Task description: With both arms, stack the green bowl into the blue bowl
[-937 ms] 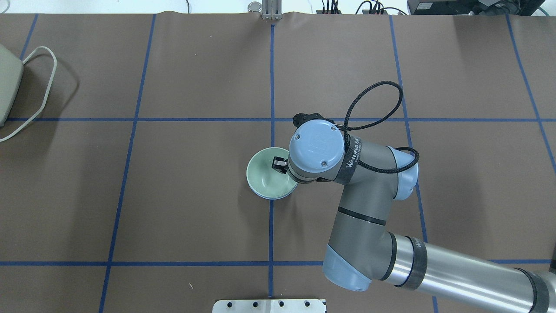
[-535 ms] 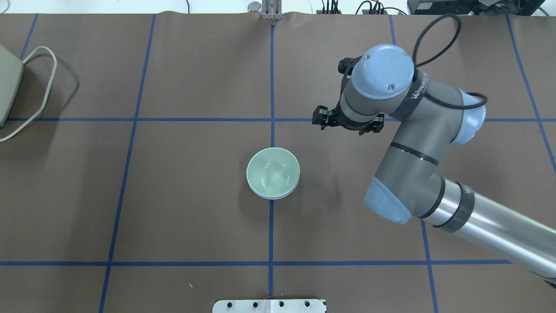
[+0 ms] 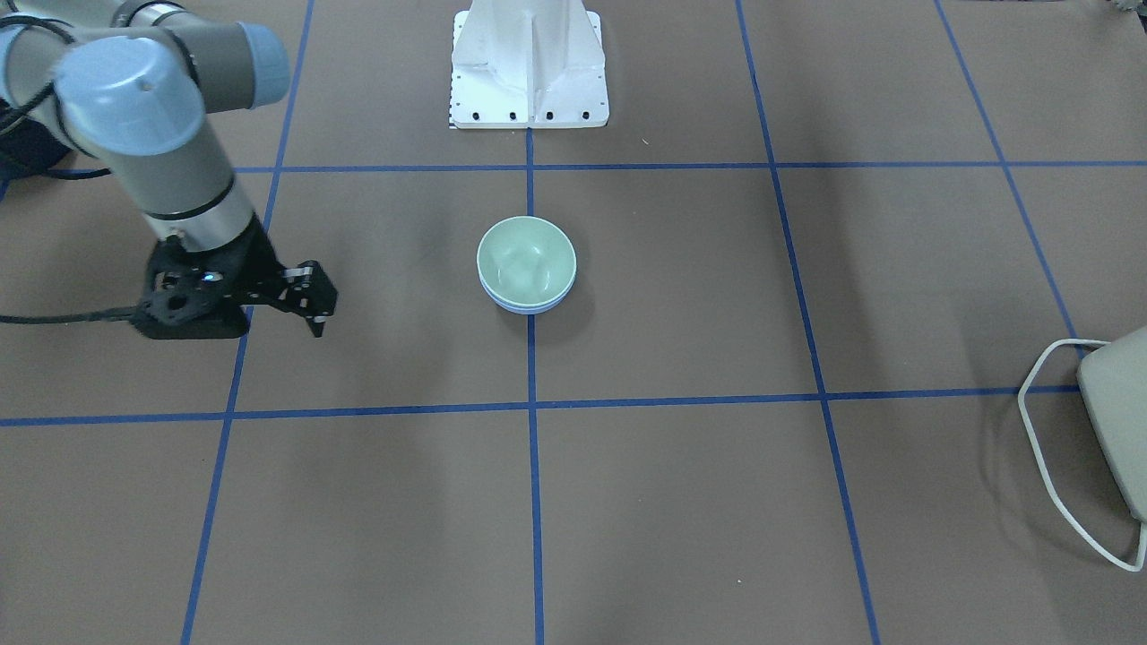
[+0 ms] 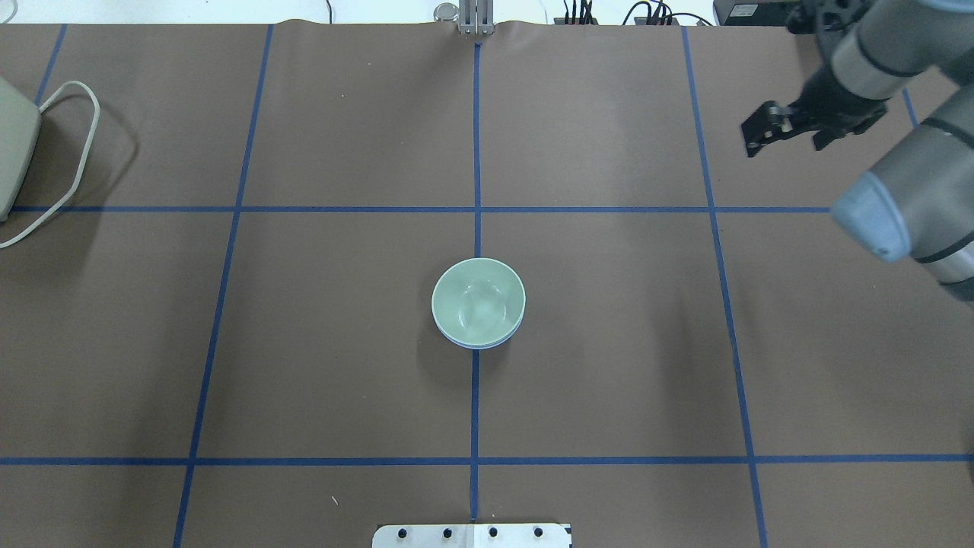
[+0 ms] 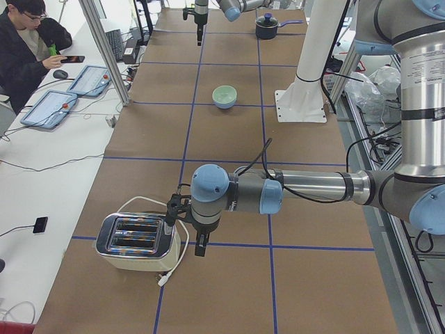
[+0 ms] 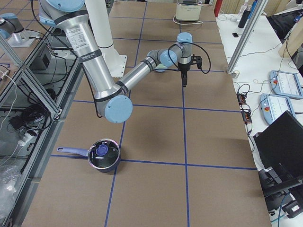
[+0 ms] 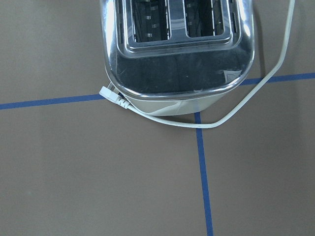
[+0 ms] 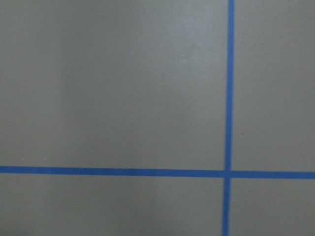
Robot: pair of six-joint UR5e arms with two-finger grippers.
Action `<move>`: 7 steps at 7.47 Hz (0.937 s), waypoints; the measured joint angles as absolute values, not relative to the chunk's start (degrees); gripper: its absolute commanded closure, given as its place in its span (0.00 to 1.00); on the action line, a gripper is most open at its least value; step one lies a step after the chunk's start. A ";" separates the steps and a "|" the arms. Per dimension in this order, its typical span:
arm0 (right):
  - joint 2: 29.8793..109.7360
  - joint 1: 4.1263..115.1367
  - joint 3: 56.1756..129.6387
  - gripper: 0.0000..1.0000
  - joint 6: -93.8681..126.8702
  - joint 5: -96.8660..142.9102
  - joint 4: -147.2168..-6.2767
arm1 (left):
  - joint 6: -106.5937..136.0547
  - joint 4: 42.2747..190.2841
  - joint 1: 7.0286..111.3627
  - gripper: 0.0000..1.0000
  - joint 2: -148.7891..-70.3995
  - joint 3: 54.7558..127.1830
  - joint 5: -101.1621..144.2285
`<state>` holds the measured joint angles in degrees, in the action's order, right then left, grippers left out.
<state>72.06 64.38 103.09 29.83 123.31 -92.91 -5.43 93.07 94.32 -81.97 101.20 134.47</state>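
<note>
Sitting nested inside the blue bowl [image 3: 527, 310], the green bowl [image 4: 478, 301] is upright at the middle of the desk [image 4: 342, 342], on a blue tape line, with only a thin blue rim showing beneath it. Neither arm touches the stack. The right tool [image 4: 787, 139] hangs well apart from the bowls near the desk's far right, its jaws spread wide and empty. The left tool [image 5: 200, 247] hovers just beside a chrome toaster [image 5: 135, 240] at the desk's left end; it is wide open.
</note>
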 measured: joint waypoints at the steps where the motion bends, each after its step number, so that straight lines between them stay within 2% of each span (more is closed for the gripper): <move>1: 77.47 70.31 103.33 0.00 20.31 125.41 -92.89 | -5.53 93.08 94.01 0.02 -81.90 101.87 134.47; 4: 94.91 82.64 105.03 0.00 5.51 127.28 -92.44 | -5.76 93.15 93.66 0.02 -81.89 102.67 134.45; 7: 102.51 91.11 104.97 0.00 -0.34 127.49 -92.39 | -5.79 93.26 93.54 0.02 -80.45 102.55 134.44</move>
